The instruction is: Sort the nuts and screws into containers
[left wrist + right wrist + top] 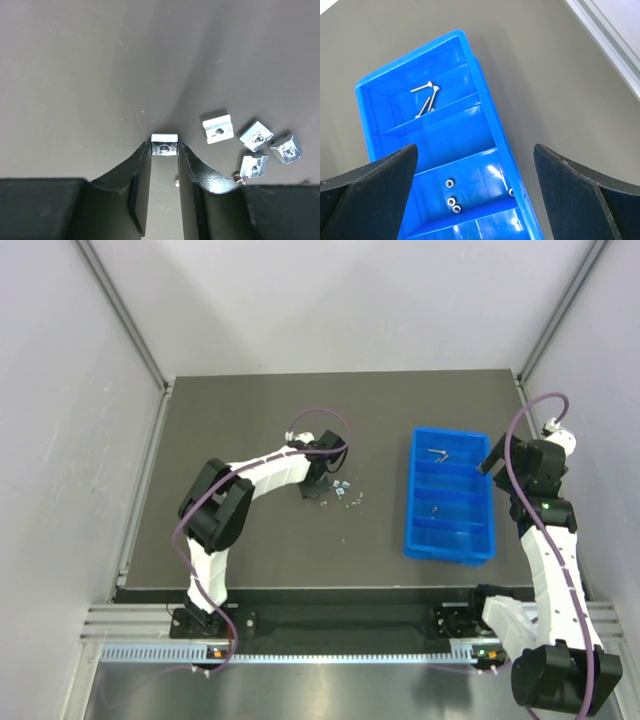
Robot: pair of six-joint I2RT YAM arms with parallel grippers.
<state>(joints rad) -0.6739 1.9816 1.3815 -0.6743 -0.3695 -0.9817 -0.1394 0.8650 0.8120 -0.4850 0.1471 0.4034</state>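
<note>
Nuts (pixel 256 135) lie loose on the dark desk (pixel 300 550) to the left of the blue tray (pixel 412 490), four squarish silvery ones clustered just beside the left gripper (pixel 165 150). That gripper is down at the desk with its two fingers pressed against opposite sides of a fifth nut (pixel 164 144), which sits flat on the surface between the tips. The right gripper (pixel 475 147) hovers over the tray with its jaws spread wide and nothing between them. In the tray's far end compartment lie a few thin screws (pixel 426 97). In the third compartment from that end, several small ring-shaped nuts (pixel 452 201) rest on the blue floor.
</note>
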